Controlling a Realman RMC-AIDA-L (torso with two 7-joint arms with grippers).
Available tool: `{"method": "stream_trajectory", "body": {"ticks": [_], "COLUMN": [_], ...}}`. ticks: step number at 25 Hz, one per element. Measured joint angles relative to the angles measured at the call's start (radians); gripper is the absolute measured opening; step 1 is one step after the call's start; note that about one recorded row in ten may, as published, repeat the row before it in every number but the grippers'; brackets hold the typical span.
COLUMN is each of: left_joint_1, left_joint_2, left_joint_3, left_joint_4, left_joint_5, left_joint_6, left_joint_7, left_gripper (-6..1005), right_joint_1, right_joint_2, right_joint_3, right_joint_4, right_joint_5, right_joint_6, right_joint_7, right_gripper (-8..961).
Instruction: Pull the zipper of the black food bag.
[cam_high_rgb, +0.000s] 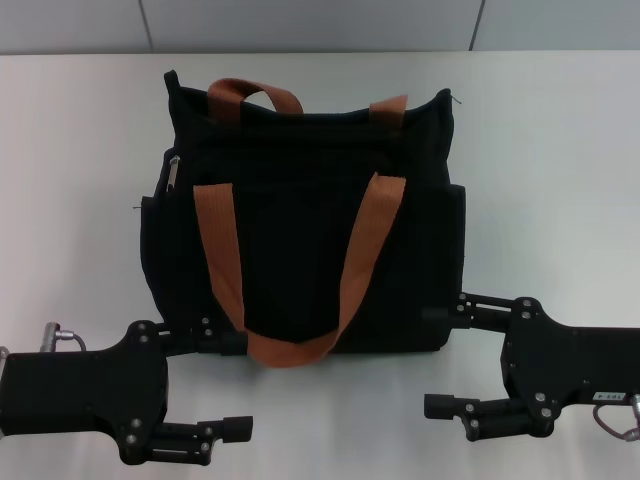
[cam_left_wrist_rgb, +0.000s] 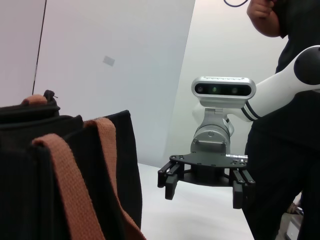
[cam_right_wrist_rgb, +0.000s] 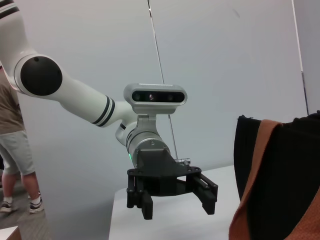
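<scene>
The black food bag (cam_high_rgb: 305, 225) sits in the middle of the head view on the white table (cam_high_rgb: 560, 150). One of its two orange-brown straps (cam_high_rgb: 290, 265) hangs down the front like a big letter U. The zipper (cam_high_rgb: 172, 172) is a little silver tab in the upper left part of the bag, close to the bag's left top corner. The tab is long and thin and it hangs almost straight up and down. The black zip track looks like it runs across the top of the bag toward the right of the picture, but it is hard to see against the dark cloth.

The left gripper (cam_high_rgb: 235, 385) is in the lower left of the head view, right by the bottom edge of the bag. Its fingers are spread wide apart and hold nothing. The right gripper (cam_high_rgb: 450, 355) is in the lower right, also by the bottom of the bag. Its fingers are spread wide too, with nothing between them.

The silver tab is on the left side, so the left gripper is the nearer one. The tab lies up the picture from it, above the bag's front face. I think the left gripper has to go up and over there first. No pulling has begun yet.

The left wrist view shows the bag and the right gripper (cam_left_wrist_rgb: 203, 187) far off. The right wrist view shows the left gripper (cam_right_wrist_rgb: 175, 198).
</scene>
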Motion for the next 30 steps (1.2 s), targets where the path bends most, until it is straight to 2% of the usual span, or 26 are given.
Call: {"method": "stream_trajectory", "body": {"ticks": [16, 21, 22, 23, 26, 27, 30], "left_joint_1": [0.003, -0.006, -0.012, -0.012, -0.002, -0.002, 0.022], "left_joint_2": [0.001, -0.005, -0.020, -0.020, -0.036, -0.036, -0.046], "left_joint_3": [-0.005, -0.084, -0.173, -0.173, -0.219, -0.219, -0.266], "left_joint_4": [0.000, 0.000, 0.000, 0.000, -0.008, -0.008, -0.010], "left_joint_5": [-0.005, -0.009, -0.037, -0.037, -0.175, -0.175, -0.319], "left_joint_6": [0.019, 0.085, 0.123, 0.123, 0.127, 0.127, 0.112], "left_joint_7": [0.006, 0.018, 0.046, 0.046, 0.095, 0.095, 0.115], "left_gripper": [799, 799, 799, 798, 798, 798, 798], "right_joint_1": [0.000, -0.005, -0.005, -0.005, -0.005, -0.004, -0.002], "right_joint_2": [0.000, 0.000, 0.000, 0.000, -0.001, -0.001, -0.002], "right_joint_3": [0.000, 0.007, 0.008, 0.008, 0.009, 0.009, 0.009], "right_joint_4": [0.001, 0.001, 0.001, 0.001, 0.001, 0.001, 0.001], "right_joint_5": [0.000, 0.003, 0.003, 0.003, 0.005, 0.005, 0.005], "right_joint_6": [-0.001, -0.001, -0.001, -0.001, -0.001, -0.001, -0.001], "right_joint_7": [0.000, 0.000, 0.000, 0.000, 0.000, 0.000, 0.000], "right_gripper": [817, 817, 817, 817, 817, 817, 816]}}
